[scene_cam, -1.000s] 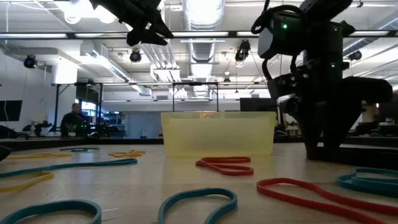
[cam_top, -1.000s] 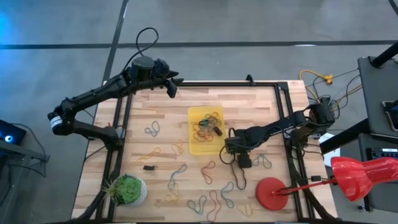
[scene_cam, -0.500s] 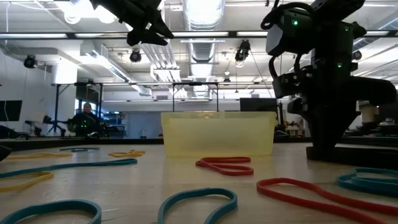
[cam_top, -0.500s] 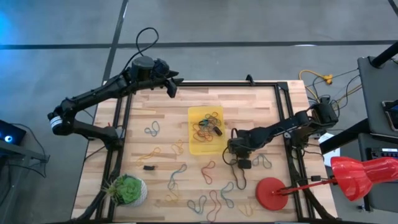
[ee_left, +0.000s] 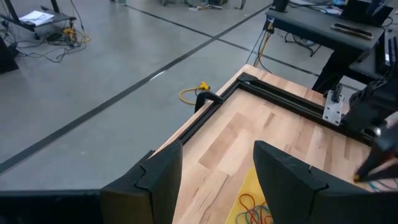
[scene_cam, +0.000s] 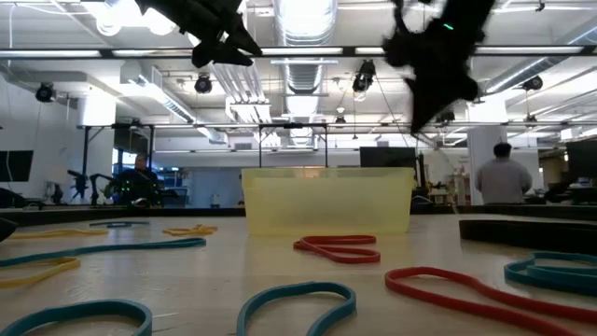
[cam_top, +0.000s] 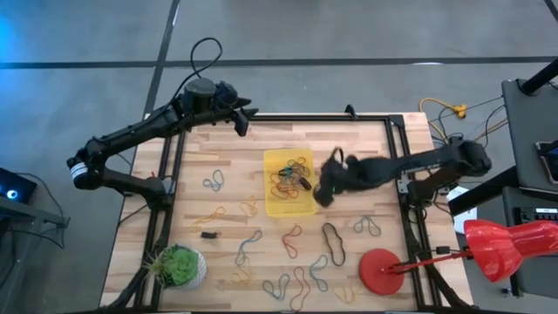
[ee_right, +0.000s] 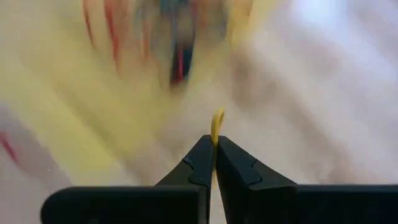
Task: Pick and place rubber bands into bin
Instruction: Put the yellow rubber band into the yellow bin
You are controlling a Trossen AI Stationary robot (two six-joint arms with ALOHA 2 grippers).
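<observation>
- Bin (cam_top: pixel 289 182), yellow and low-walled, sits near the middle of the wooden counter (cam_top: pixel 366 144) with a tangle of coloured rubber bands already inside it.
- Right pincer (cam_top: pixel 324 194) hangs just beside the bin's right wall, lifted off the counter and blurred in the high view.
- Its fingers (ee_right: pixel 200 163) are pressed together in the right wrist view, pinching a thin yellow rubber band (ee_right: pixel 216 126) whose loop sticks out beyond the tips.
- Left pincer (cam_top: pixel 241 120) waits well away from the bin, over the counter's far left edge, its fingers (ee_left: pixel 283 174) spread with nothing between them.
- More rubber bands (cam_top: pixel 294 240) lie scattered on the counter around the bin, mostly on its near side: a dark loop (cam_top: pixel 333 242) and a teal one (cam_top: pixel 367 226) near the bin's right corner, and a blue one (cam_top: pixel 213 181) to the bin's left.
- Red disc (cam_top: pixel 380 271) lies at the counter's near right corner, well apart from the bin.
- Green plant ball (cam_top: pixel 180 266) stands at the near left corner.
- From counter height, a red band (scene_cam: pixel 340 247) lies just in front of the bin's wall (scene_cam: pixel 326 201).
</observation>
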